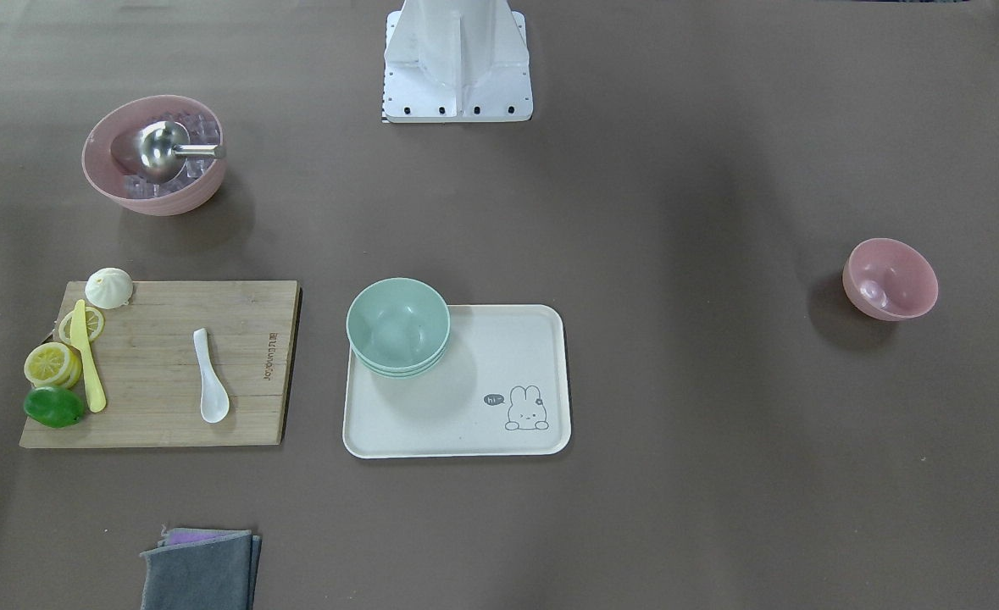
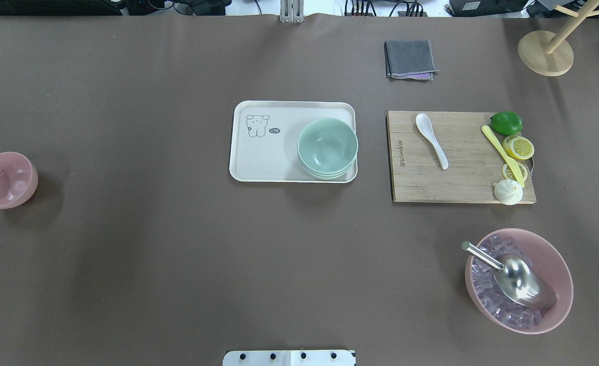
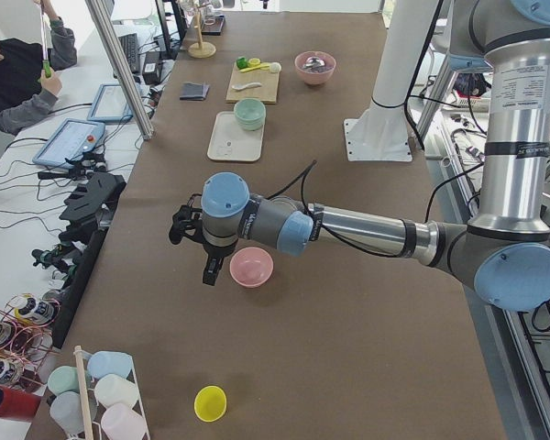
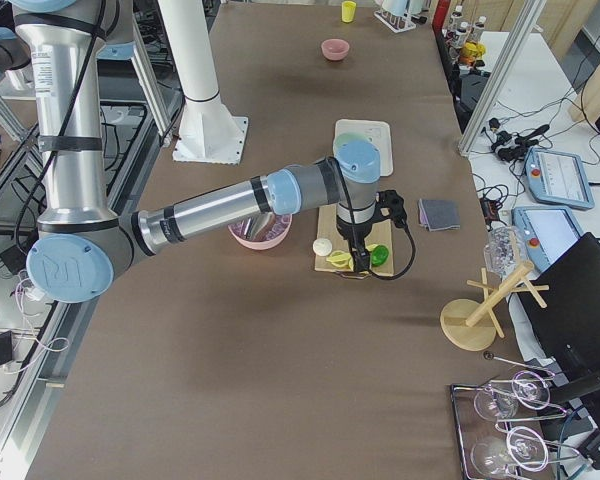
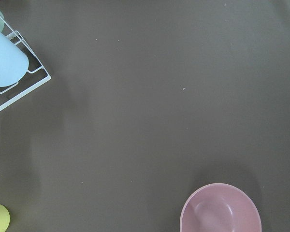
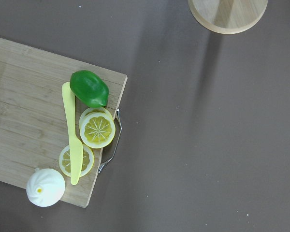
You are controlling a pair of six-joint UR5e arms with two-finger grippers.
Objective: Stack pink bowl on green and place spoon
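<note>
The pink bowl (image 2: 4,180) sat upright and empty on the tabletop, well apart from the tray (image 2: 269,162), out on the robot's left of it. The green bowl (image 2: 327,145) stood on the tray's near right corner, and the spoon (image 2: 431,140) lay on the board (image 2: 462,178) just beside the tray on its right.

The left tool (image 3: 211,273) hung close by the pink bowl. From where I stood I couldn't tell whether it was open or clenched. The same went for the right tool (image 4: 356,268), over the far end of the board from the tray.

Picking up the pink bowl looked like the job in hand. I'd have put one finger inside the rim and one outside, pinched the wall squarely, and lifted straight so it didn't tip. Then I'd have carried it over the tray, centred it on the green bowl, and let go low so that it nested.
</note>
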